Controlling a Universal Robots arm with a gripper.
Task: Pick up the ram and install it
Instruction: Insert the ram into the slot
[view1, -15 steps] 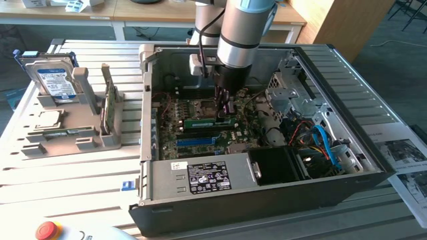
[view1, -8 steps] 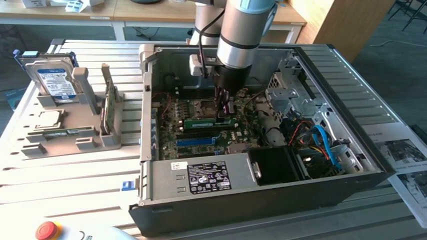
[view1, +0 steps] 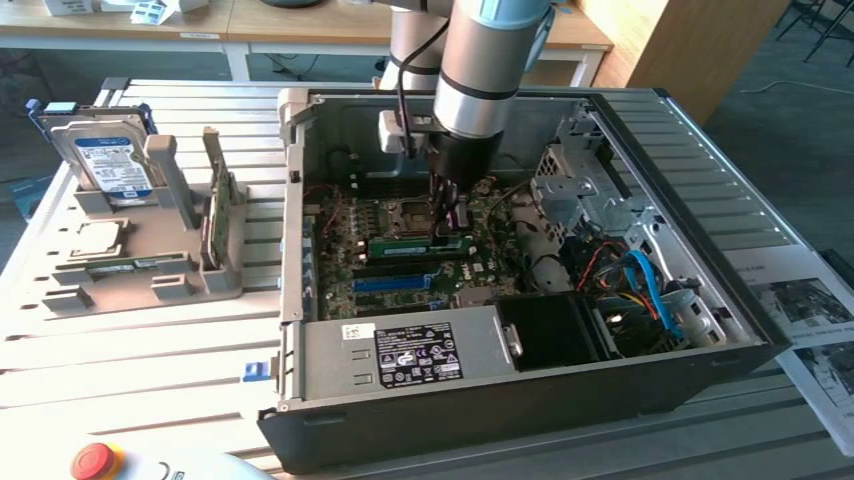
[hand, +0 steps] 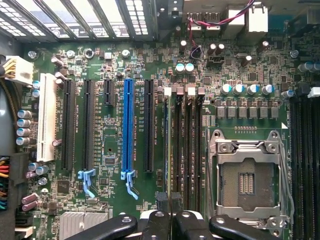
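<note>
Right now: the arm reaches straight down through the open top of the computer case, well apart from all four walls.

Gripper: closed narrow on the upper edge of the ram. Ram stands on edge, running along the exterior view's left-right, low over the motherboard. Cannot tell whether it is fully down in its slot.

Edges around the ram: CPU socket just beside its far long side; a black slot and the blue slot run parallel on its near side. Toward the exterior view's right, the metal drive cage and a tangle of cables sit near, not touching the gripper.

Wrist view: gripper poised over the row of black memory slots, which lie between the blue slot and the CPU socket. Board surface is crowded with small capacitors beyond the slot ends.

Power supply fills the near side of the case.

Outside, on the slatted table: grey holder with a hard drive upright and another green stick standing on edge.
</note>
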